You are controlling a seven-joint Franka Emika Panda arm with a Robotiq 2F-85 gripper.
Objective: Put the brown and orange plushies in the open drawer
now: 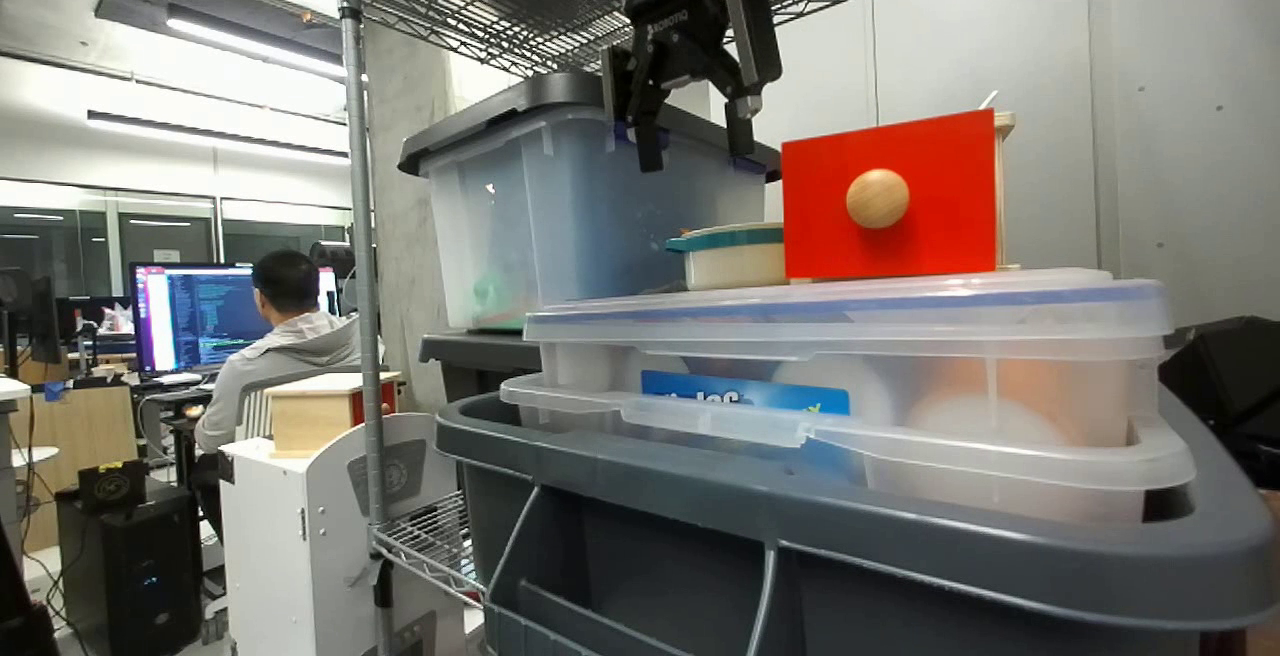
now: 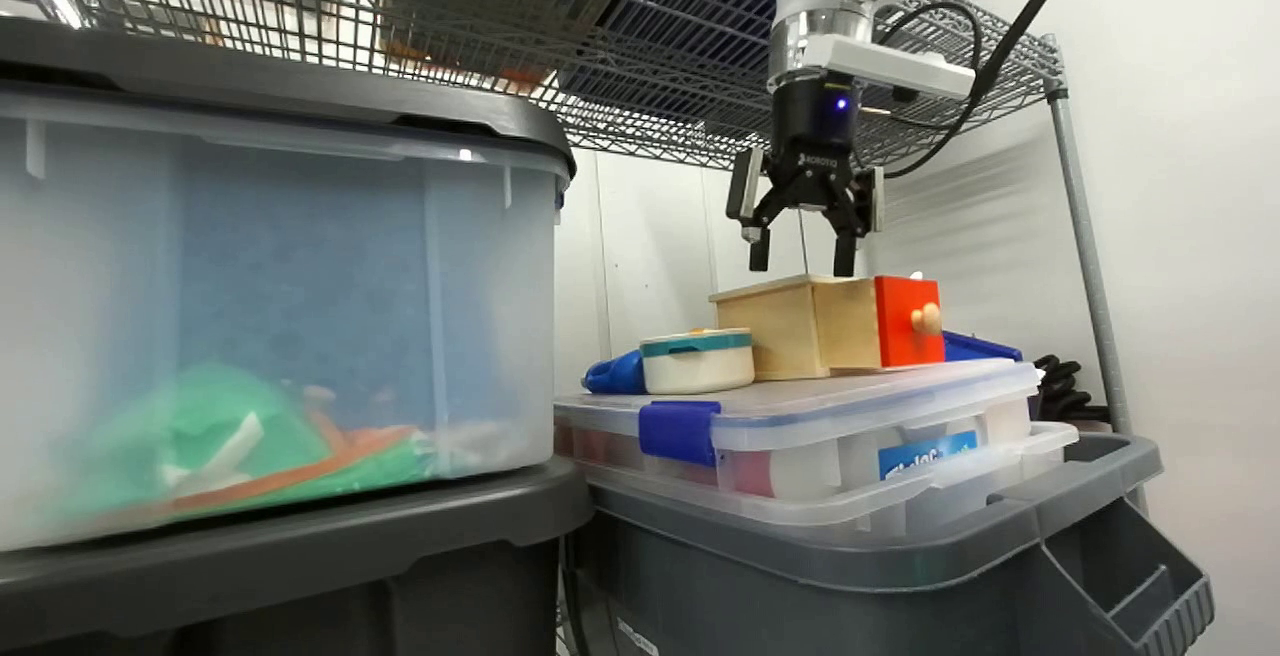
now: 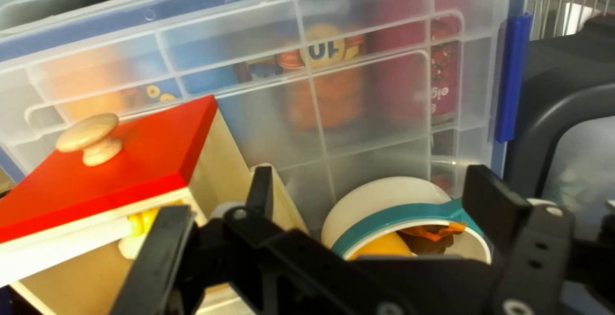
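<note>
A cream bowl [image 3: 389, 191] with a teal rim stands beside a wooden box [image 2: 772, 321]. Inside the bowl the wrist view shows a rounded orange plushie [image 3: 379, 246] and a dark brown piece [image 3: 425, 245] with an orange edge, which may be the brown plushie. Part of both is hidden behind my gripper. The drawer [image 3: 149, 149], red-fronted with a wooden knob, is pulled out of the box and holds a white and yellow object [image 3: 139, 224]. My gripper [image 2: 802, 258] hangs above the box and bowl in both exterior views, fingers spread, nothing between them.
Box and bowl rest on a lidded clear plastic container [image 1: 850, 321] stacked on a dark grey bin [image 2: 850, 576]. A tall clear bin [image 2: 300, 266] stands at the side. Close overhead runs a wire shelf [image 2: 640, 76]; a blue object [image 2: 615, 373] touches or nearly touches the bowl.
</note>
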